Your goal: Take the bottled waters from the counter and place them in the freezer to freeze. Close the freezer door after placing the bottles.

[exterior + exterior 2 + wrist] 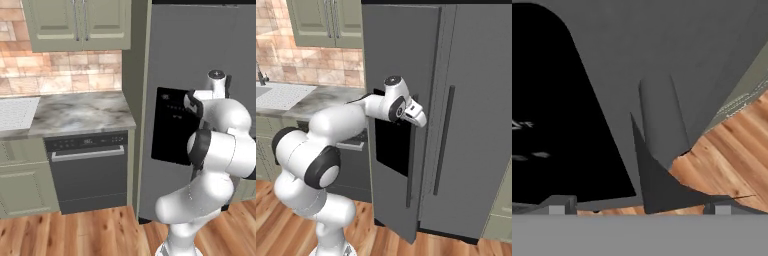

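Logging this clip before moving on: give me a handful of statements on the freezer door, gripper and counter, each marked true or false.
1. The gripper is beside the freezer door's handle. True.
2. The freezer door is flush shut. False: its bottom edge stands out from the right door, slightly ajar.
3. The gripper holds a bottle. False: it is open, nothing between its fingers.
4. A dishwasher sits under the counter. True.
5. The dispenser panel is white. False: it is black.
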